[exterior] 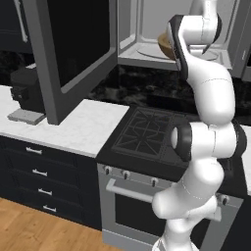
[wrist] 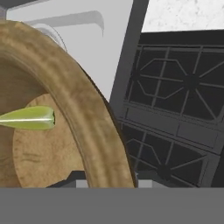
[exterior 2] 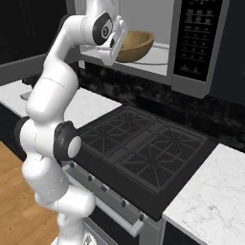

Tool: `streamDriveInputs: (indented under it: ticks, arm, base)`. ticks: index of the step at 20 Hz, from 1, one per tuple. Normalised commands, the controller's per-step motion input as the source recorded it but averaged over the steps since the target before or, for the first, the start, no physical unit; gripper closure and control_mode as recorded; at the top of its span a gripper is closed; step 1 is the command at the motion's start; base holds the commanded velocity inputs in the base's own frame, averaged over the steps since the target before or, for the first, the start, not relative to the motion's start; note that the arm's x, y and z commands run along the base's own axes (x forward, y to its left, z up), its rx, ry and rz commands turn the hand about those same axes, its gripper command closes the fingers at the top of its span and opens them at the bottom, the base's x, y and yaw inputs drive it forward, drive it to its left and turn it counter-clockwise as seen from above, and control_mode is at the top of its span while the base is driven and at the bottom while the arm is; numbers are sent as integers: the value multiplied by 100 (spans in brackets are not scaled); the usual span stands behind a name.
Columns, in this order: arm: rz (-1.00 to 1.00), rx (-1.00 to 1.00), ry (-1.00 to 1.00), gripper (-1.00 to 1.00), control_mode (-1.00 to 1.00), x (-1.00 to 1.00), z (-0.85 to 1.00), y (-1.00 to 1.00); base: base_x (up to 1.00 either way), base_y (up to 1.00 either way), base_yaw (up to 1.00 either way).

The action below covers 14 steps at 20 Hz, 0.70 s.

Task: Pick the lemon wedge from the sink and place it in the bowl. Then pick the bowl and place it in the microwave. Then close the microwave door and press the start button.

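In the left base view, the bowl (exterior: 165, 45) is seen at the upper centre, at the mouth of the microwave (exterior: 147, 34), partly hidden by the arm. The microwave door (exterior: 73, 49) is swung wide open at upper left, over the worktop (exterior: 78, 127). The bowl is judged to be in the act of being set on the glass plate; it should be carried further in and lowered level before release, so that the door can close.

In the right base view, the bowl is seen at upper centre, tilted slightly, just inside the cavity beside the control strip (exterior 2: 196, 38). The stove (exterior 2: 143, 148) lies below, well clear. The cavity's front lip is the likeliest thing to catch the bowl.

In the hand view, the bowl's rim runs through the left half, and the gripper is taken to be closed on that rim, its jaws partly apart. The lemon wedge (wrist: 28, 118) lies inside the bowl at centre left.
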Motion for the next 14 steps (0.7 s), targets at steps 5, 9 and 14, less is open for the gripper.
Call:
streamDriveInputs:
  ticks: [5,9,14]
  arm:
    - [3,0,0,100,-100,53,-15,-11]
    - [5,0,0,100,-100,58,-1,-25]
    - [6,1,0,100,-100,59,0,-35]
  base:
    - [0,0,0]
    - [0,0,0]
    - [0,0,0]
